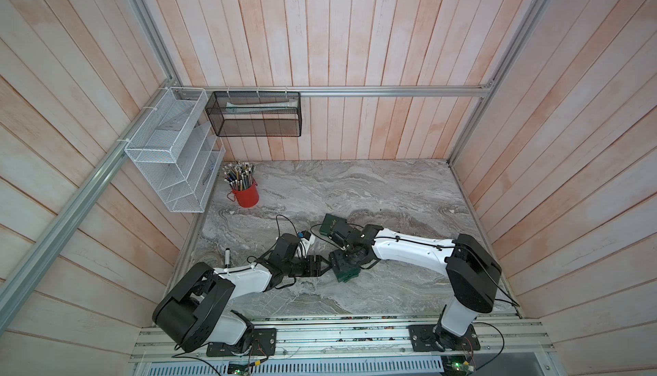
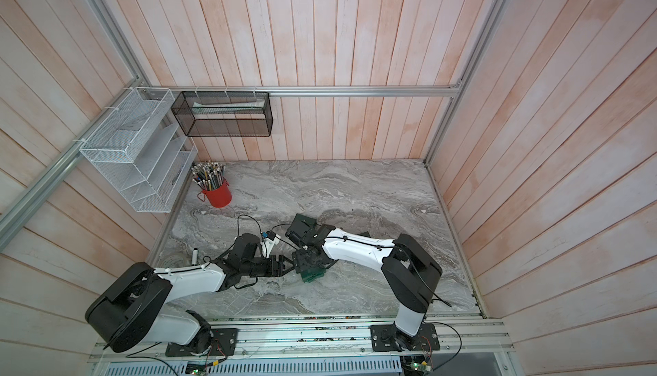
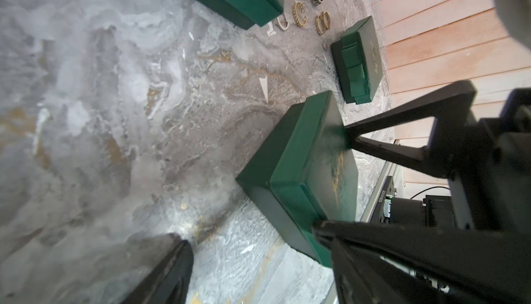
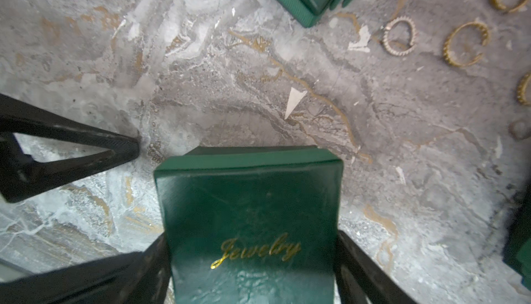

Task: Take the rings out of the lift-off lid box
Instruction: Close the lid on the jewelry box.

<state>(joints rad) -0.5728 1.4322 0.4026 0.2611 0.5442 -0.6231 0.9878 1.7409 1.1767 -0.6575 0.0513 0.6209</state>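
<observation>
The right hand (image 4: 253, 242) clamps the green box (image 4: 247, 190) at its sides. The left hand (image 1: 326, 265) stands open beside it. The rings (image 4: 399, 36) lie on the worktop (image 4: 201, 87), apart from both hands.

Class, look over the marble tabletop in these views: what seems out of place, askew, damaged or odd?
Small gold and silvery metal rings lie loose on the grey marble tabletop. The dark green box lettered Jewelry, clamped in the right gripper, has its lid sitting slightly offset. A white triangular fleck looks like a surface chip.

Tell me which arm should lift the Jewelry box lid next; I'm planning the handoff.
Right. The right gripper flanks the Jewelry box on both sides; the left gripper stands open beside it, one fingertip by a corner.
</observation>
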